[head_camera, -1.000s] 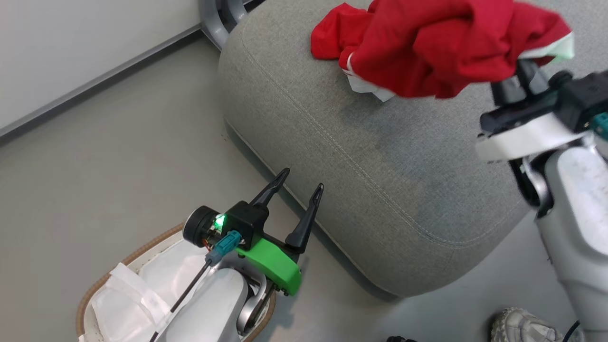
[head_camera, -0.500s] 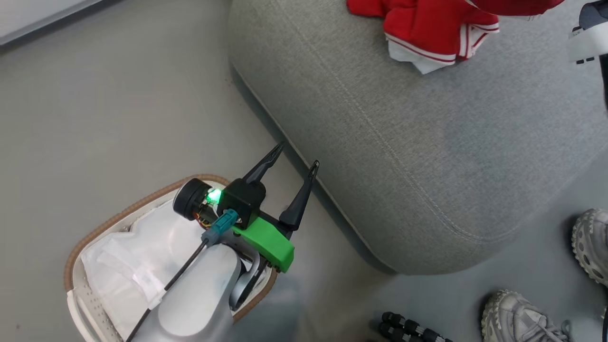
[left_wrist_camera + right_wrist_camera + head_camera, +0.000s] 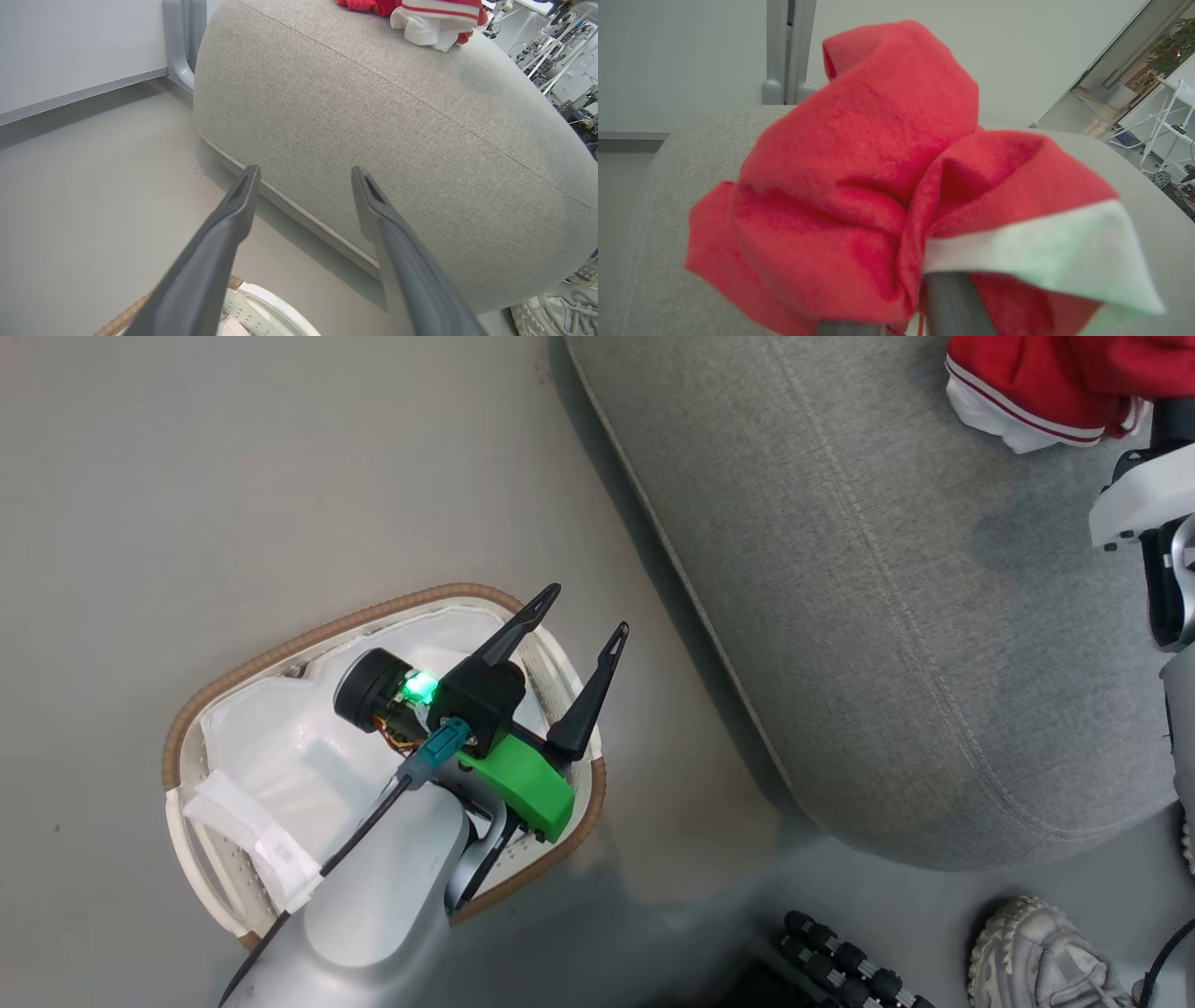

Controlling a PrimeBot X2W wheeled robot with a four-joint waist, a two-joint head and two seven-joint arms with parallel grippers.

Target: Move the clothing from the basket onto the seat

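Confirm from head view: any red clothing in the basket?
No, the basket shows just white liner where visible; the clothing is on the seat.

Head camera overhead; wrists toward seat [image 3: 355,116]

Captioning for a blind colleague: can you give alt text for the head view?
The robot's open left gripper hovers above a white-lined basket on the floor. To its right, red clothing rests on a large grey seat; a shoe shows bottom right.

The silver left forearm [image 3: 392,905] bears a green bracket [image 3: 525,786], a teal plug [image 3: 441,756] on a black cable [image 3: 369,821] and a green light [image 3: 420,689]. Its jaws are long and dark.
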